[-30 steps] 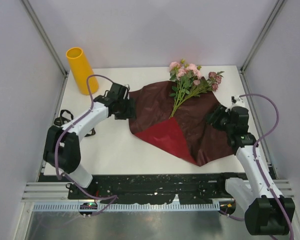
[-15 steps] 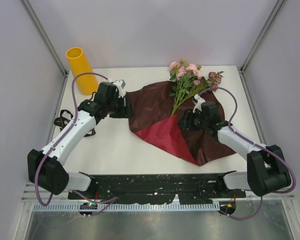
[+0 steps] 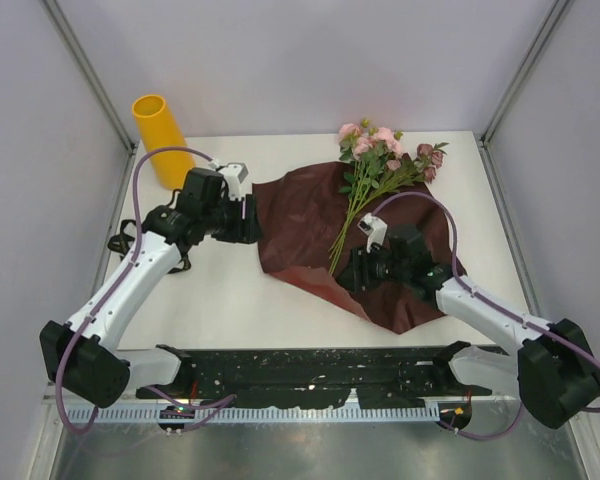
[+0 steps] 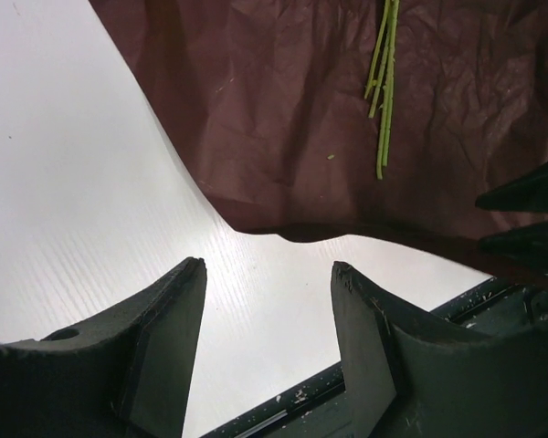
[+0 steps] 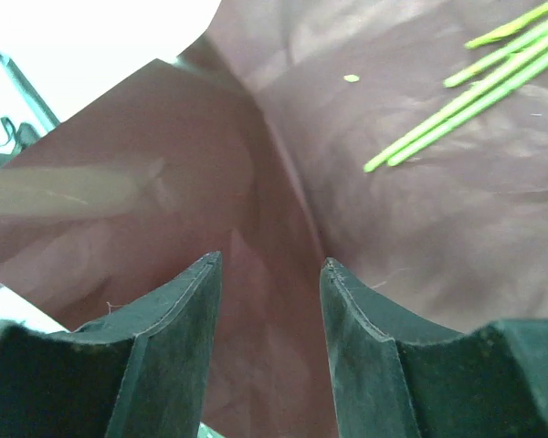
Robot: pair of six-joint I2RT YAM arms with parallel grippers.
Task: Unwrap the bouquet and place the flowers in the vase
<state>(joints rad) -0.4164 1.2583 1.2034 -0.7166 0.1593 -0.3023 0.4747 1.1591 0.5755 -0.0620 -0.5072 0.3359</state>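
Lying loose on the spread dark red paper (image 3: 295, 215), the flowers (image 3: 380, 150) point blooms to the far edge and stems to the near left. Vase (image 3: 160, 140) stands upright at the far-left corner of the table (image 3: 230, 290), well apart. Left gripper (image 4: 267, 269) sits at the paper's left edge, jaws roughly half apart, empty. Right gripper (image 5: 269, 260) hovers over the paper's near part, jaws half apart, a raised fold between them; contact unclear.

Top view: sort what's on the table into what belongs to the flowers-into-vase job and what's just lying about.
Belongs to the job:
- flowers, stems lying on the paper
- dark red wrapping paper, spread out, its near flap still folded up
- yellow vase, upright at the far left corner

Just lying about:
- thin black loops, possibly the ribbon, at the left edge of the table
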